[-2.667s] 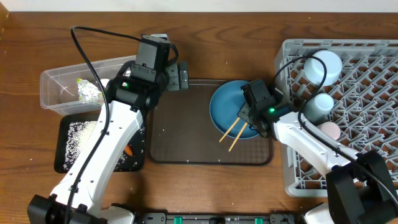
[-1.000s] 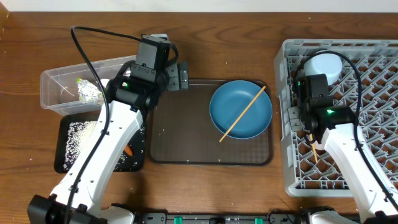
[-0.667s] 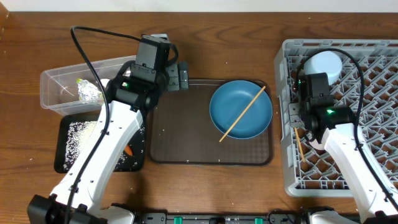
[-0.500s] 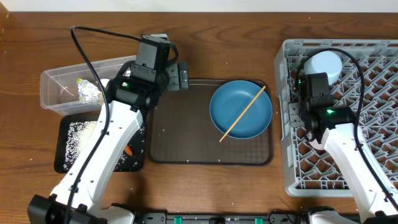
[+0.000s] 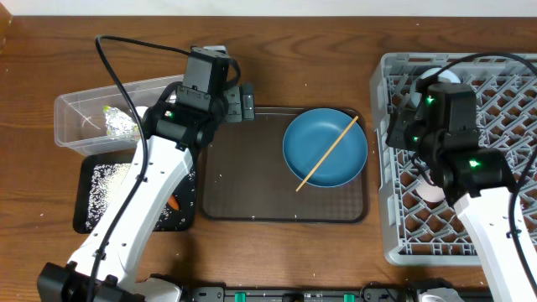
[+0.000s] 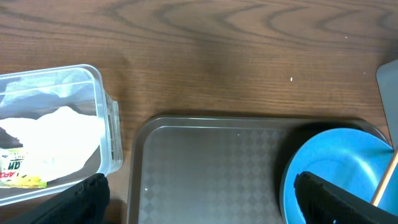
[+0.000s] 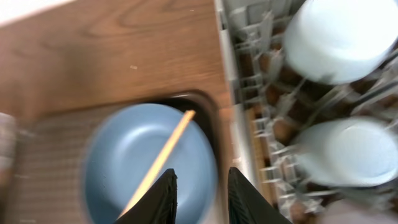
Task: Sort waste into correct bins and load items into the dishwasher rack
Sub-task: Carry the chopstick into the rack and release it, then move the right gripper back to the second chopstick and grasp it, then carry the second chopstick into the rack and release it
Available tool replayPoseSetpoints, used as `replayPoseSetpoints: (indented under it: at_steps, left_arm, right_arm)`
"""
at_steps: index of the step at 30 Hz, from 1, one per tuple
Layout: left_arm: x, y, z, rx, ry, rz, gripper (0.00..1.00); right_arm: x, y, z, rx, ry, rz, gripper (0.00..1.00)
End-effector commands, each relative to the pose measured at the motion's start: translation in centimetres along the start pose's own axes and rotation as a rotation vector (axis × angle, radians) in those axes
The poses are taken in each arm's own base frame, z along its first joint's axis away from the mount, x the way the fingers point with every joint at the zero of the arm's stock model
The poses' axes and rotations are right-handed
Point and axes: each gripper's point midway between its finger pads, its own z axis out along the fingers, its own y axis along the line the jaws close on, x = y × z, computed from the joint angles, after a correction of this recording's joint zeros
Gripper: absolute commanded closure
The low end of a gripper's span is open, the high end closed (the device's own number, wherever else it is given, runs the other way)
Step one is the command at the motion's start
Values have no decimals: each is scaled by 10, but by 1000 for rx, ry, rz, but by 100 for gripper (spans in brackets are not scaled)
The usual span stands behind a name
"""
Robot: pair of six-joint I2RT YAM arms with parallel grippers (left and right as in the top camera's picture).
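The wooden bench (image 5: 336, 50) carries four things directly. On its left a clear tub (image 5: 92, 91) sits just behind a shallow black tray (image 5: 78, 201). A dark brown serving tray (image 5: 252, 176) lies in the middle, just beside both. A large grey rack (image 5: 388, 235) fills the right side, close to the serving tray.

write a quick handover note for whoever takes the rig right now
Left gripper: open, empty, at the edge of the dark brown serving tray.
Right gripper: open, empty, over the grey plastic dishwasher rack.
Done: printed wrapper and crumpled white tissue in clear plastic tub, white rice in black tray, pale bowl and light blue cup in rack.
To do: round blue plate with one wooden chopstick on it, on the brown tray.
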Motion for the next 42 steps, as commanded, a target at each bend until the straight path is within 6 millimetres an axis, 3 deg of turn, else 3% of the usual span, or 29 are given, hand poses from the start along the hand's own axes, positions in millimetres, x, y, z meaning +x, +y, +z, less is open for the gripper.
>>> replayPoseSetpoints:
  at_steps: [1,6,12,16,25,34,35,39,42]
  left_arm:
    - [-1,3,1,-15,-1,8,2]
    - [-1,3,1,-15,-1,8,2]
    - [-1,3,1,-15,-1,8,2]
    - [-1,3,1,-15,0,8,2]
    - [-1,3,1,-15,-1,8,2]
    - [-1,3,1,-15,-1,8,2]
    - [-1,3,1,-15,-1,8,2]
    - [-1,3,1,-15,-1,8,2]
    - [-1,3,1,-15,0,8,2]
  right_arm:
    - [15,9,8,-51,78,235,75]
    - [44,16,33,-26,162,377,74]
    - [65,41,62,-45,221,324,69]
    - [79,53,80,-33,243,275,73]
    - [116,47,113,72,326,227,71]
    - [140,49,144,93,371,200,70]
    - [141,49,147,92,372,199,72]
    - [141,50,150,86,369,199,96]
    - [135,52,146,74,355,203,99]
